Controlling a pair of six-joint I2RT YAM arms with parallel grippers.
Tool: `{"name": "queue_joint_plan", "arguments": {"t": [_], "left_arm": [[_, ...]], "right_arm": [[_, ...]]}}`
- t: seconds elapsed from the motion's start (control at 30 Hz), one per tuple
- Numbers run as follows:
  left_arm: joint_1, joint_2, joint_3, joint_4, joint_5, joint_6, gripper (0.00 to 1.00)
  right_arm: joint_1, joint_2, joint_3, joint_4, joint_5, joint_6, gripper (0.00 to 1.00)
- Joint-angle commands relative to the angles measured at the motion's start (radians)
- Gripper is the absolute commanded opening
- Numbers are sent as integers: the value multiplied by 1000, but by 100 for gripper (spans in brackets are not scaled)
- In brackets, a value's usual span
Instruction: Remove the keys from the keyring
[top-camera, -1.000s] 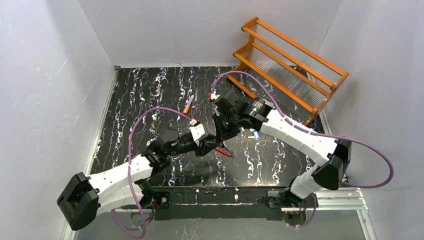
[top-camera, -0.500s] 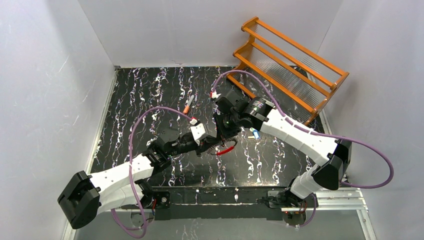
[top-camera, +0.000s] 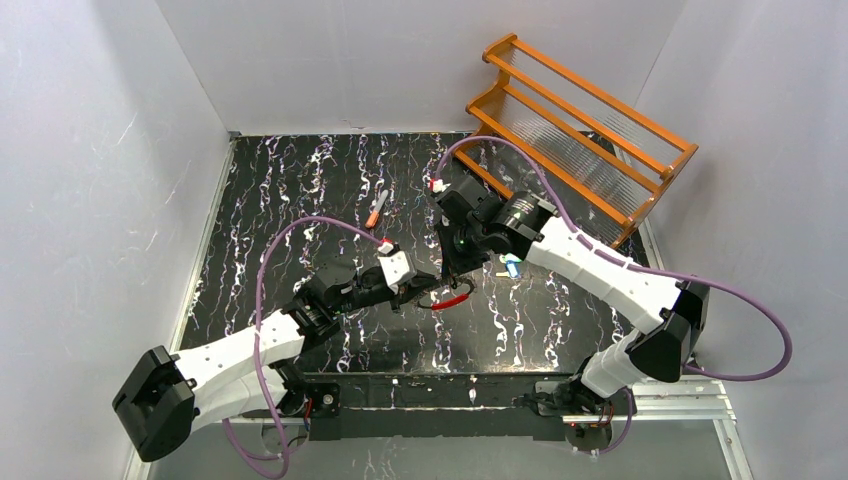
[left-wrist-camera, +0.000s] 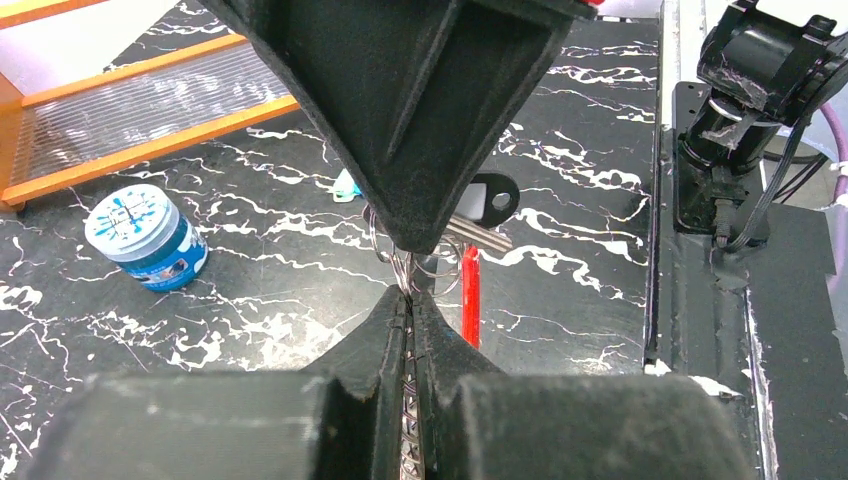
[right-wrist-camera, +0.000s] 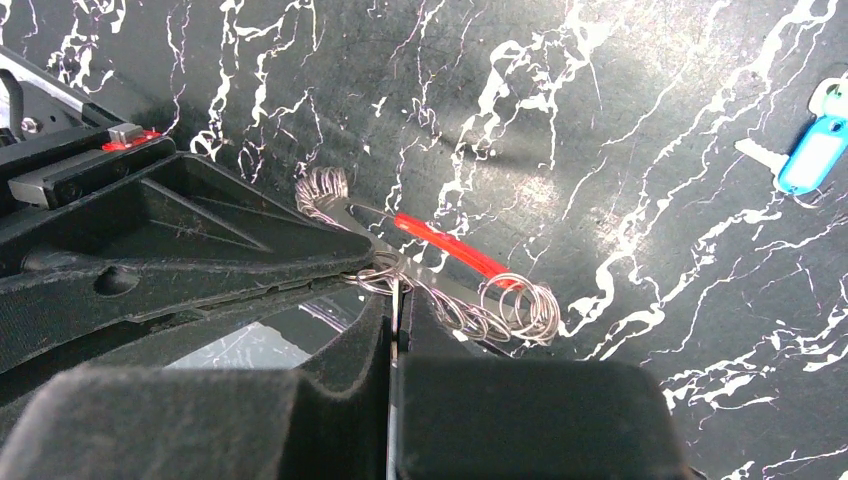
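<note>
The left fingers (left-wrist-camera: 385, 335) and right fingers (right-wrist-camera: 368, 335) clench the keyring (right-wrist-camera: 445, 246); ease them apart slowly, sliding the dark-headed key (left-wrist-camera: 478, 192) off.

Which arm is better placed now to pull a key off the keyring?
Probably right: the black-headed key lies beside the right hand, while the left hand is shut on the keyring as anchor.

A black desk (top-camera: 270, 210) veined with white carries an orange wooden rack (top-camera: 585, 125) at its far right corner. A small round blue tin (left-wrist-camera: 146, 237) stands upright just beside the rack's bottom rail. A slim orange-handled tool (top-camera: 376, 209) lies far centre, well apart from the rack.
</note>
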Motion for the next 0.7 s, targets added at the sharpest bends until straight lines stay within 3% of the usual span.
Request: {"name": "queue_joint_plan", "arguments": {"t": [0.0,0.33,0.57,0.67], "left_arm": [[-5,-31,-1,-19,14,24,0],[-8,-44,-9,-18,17,27,1],[-9,-28,2,-20,-5,-11,30],[-9,-13,17,-23,-2,-31,37]], "right_arm": [[-21,-37,31,-22,40,-13,1],[-28,-21,50,-46,6,-65,1],[-26,-17,61,-22,-70,-79,1],[-24,-18,50,-10,-73,-70,1]]}}
